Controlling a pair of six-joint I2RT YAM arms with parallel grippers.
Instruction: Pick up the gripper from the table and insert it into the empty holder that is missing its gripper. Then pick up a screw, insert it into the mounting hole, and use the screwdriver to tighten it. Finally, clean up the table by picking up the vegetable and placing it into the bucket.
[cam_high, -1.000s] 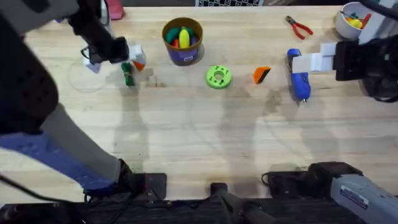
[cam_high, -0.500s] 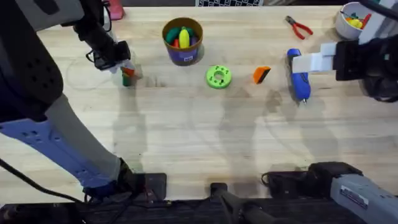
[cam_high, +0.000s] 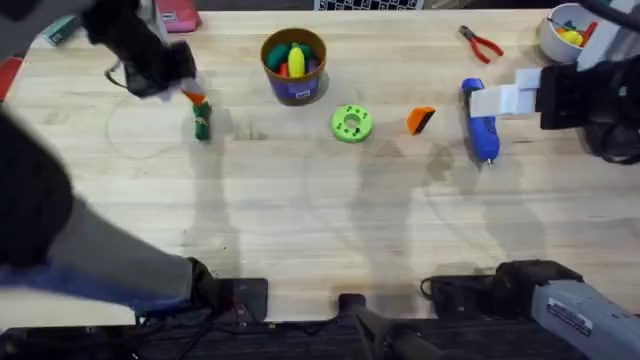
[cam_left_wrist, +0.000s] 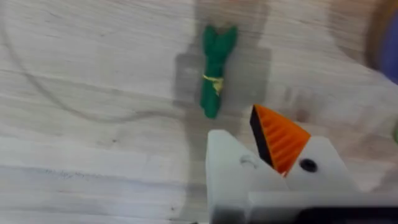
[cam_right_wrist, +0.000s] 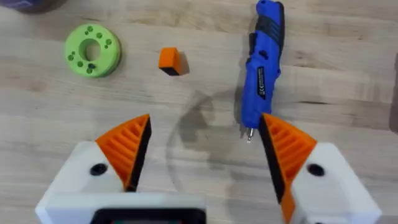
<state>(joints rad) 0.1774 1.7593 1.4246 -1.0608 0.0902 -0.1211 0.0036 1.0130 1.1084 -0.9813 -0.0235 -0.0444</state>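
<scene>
Pale wood-plank table (cam_high: 320, 230), faint ring marks on it, arm shadows across the middle. No readable writing on anything.

At eleven o'clock on the table the left gripper (cam_high: 185, 90) hangs over the vegetable (cam_high: 202, 124), which lies flat and free on the wood. Its wrist view brings out the vegetable's (cam_left_wrist: 215, 68) yellow band, one orange ribbed pad (cam_left_wrist: 278, 138), and a bare white holder (cam_left_wrist: 233, 174) beside it; I cannot tell how far those fingers are spread.

The bucket (cam_high: 294, 66) stands at twelve, toy pieces inside. A lime disc (cam_high: 351, 123) sits just right of centre; a small orange block (cam_high: 421, 120) lies beside it.

At two o'clock the right gripper (cam_right_wrist: 205, 152) hovers, fingers wide, nothing held, by the screwdriver (cam_right_wrist: 261, 65). Red pliers (cam_high: 481, 44) and a white bowl (cam_high: 556, 35) sit at one o'clock.
</scene>
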